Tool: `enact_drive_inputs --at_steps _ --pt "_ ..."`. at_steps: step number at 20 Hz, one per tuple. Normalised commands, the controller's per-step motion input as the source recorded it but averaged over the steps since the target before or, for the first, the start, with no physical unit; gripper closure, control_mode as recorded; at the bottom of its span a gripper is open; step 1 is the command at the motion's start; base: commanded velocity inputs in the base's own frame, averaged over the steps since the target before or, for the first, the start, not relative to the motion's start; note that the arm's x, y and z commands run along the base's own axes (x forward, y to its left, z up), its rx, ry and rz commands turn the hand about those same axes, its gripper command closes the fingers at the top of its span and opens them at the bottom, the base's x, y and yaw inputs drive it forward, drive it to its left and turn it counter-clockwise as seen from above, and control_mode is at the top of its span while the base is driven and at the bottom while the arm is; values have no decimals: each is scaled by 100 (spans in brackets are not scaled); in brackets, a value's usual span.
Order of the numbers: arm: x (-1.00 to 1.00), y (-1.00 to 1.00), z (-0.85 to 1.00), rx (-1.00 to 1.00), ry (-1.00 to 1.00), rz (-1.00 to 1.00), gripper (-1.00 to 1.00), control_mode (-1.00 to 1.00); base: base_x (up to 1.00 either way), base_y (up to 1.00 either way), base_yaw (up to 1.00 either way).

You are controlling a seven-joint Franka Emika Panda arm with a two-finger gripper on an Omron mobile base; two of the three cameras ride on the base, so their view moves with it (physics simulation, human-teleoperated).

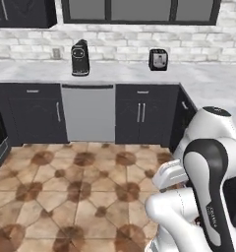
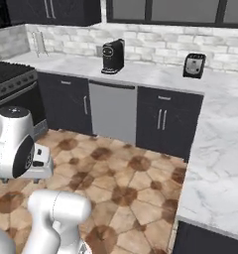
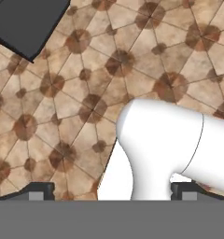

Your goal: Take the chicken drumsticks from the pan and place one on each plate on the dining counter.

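Note:
The chicken drumsticks, the pan, the plates and the dining counter are all out of view. In the hand view my gripper [image 3: 111, 192] points down at the brown tiled floor [image 3: 62, 107]. Its two dark fingertips [image 3: 39, 191] stand far apart at the bottom of that view. The gripper is open and holds nothing. In both base views my arm is folded low and close to the base, over the floor.
An L-shaped marble kitchen counter [image 1: 120, 74] on dark cabinets [image 1: 142, 115] runs along the back wall and down the right side [image 2: 222, 163]. On it stand a black coffee machine [image 1: 80, 58] and a toaster [image 1: 158, 59]. A steel dishwasher [image 1: 88, 113] is below, and a stove [image 2: 12, 79] is at the left.

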Motion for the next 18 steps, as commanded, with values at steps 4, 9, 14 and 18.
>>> enact_drive_inputs --at_steps 4,9,14,18 --pt "0 0 0 0 0 0 -100 100 100 63 -29" --pt "0 0 0 0 0 0 -100 100 100 58 0" --pt "0 0 0 0 0 0 -100 100 100 34 23" --pt "0 0 0 0 0 0 -100 100 97 9 52"
